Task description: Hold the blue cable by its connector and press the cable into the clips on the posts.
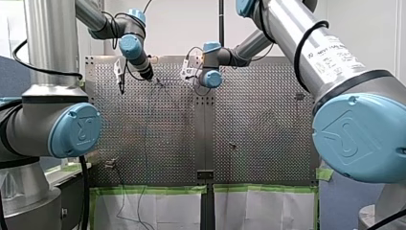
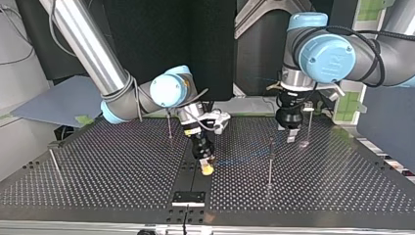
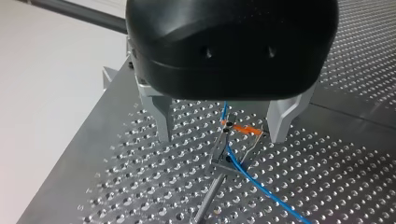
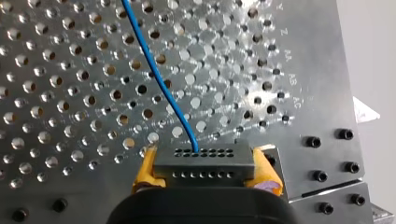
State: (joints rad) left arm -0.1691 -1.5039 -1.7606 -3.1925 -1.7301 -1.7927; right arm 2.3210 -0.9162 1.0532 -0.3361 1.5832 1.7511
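Note:
The thin blue cable (image 4: pixel 159 77) leaves a dark grey connector block (image 4: pixel 203 168). My right gripper (image 4: pixel 203 158) is shut on that block with its yellow pads, low over the perforated table (image 4: pixel 70 93); in the top view it (image 2: pixel 207 168) sits near the table's middle. My left gripper (image 3: pixel 223 133) stands open, its metal fingers (image 3: pixel 161 119) on either side of a post's clip (image 3: pixel 223 144). The cable (image 3: pixel 261 189) runs through that clip beside an orange piece (image 3: pixel 245 129), then off across the table. In the top view my left gripper (image 2: pixel 291 137) hangs at the back right.
Thin upright posts stand on the table in the top view: one in front of my left gripper (image 2: pixel 270 161), one beside it (image 2: pixel 309 122), one behind my right gripper (image 2: pixel 169 125), one at the far left (image 2: pixel 54 164). A black bracket (image 2: pixel 188 197) sits at the near edge.

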